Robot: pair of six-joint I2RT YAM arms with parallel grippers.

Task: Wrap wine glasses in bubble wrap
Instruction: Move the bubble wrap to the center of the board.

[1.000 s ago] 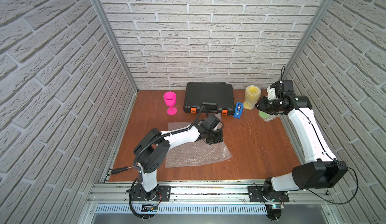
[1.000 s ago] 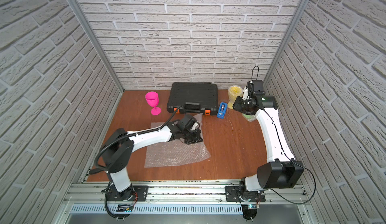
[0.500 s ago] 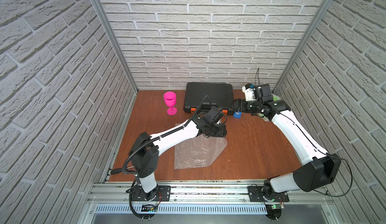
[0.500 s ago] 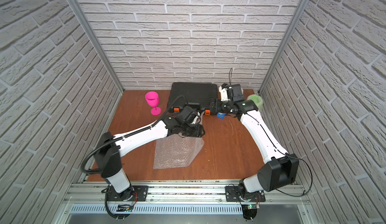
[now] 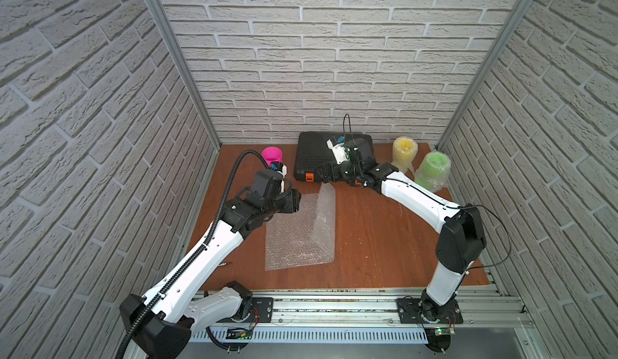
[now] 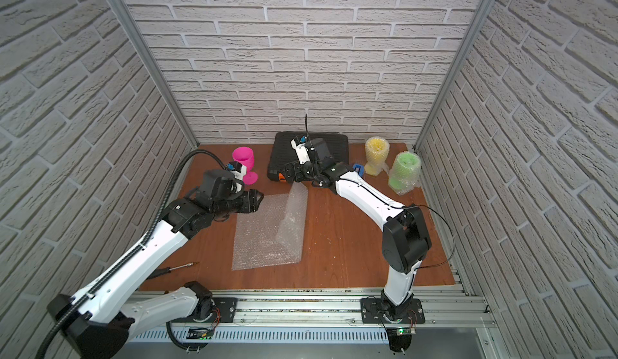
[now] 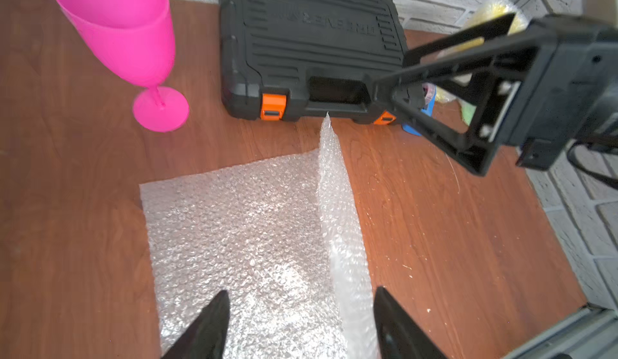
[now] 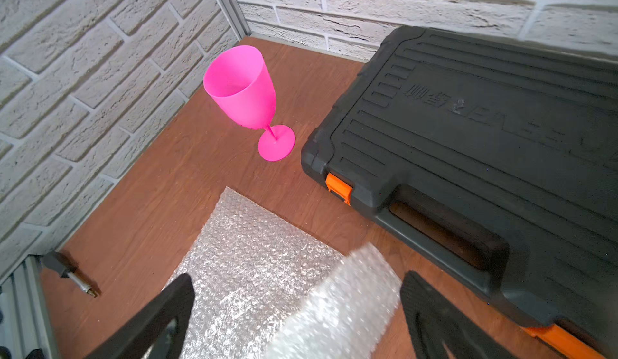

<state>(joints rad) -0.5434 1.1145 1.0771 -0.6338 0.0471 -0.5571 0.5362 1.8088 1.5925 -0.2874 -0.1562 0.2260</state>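
The left gripper (image 7: 301, 292) and the right gripper (image 8: 297, 277) are both hovering, the left's jaws part open, the right's spread wide, by the part-raised bubble wrap (image 5: 294, 237).

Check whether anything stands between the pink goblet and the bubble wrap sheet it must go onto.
Nothing visible does. Only bare tabletop lies between the upright pink goblet and the bubble wrap sheet; the black case sits off to one side of that path.

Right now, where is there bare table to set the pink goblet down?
Bare table right of the bubble wrap, and a front strip between it and the rail. Crowded along the back: pink goblet, black case, yellow goblet, green goblet, both wrapped.
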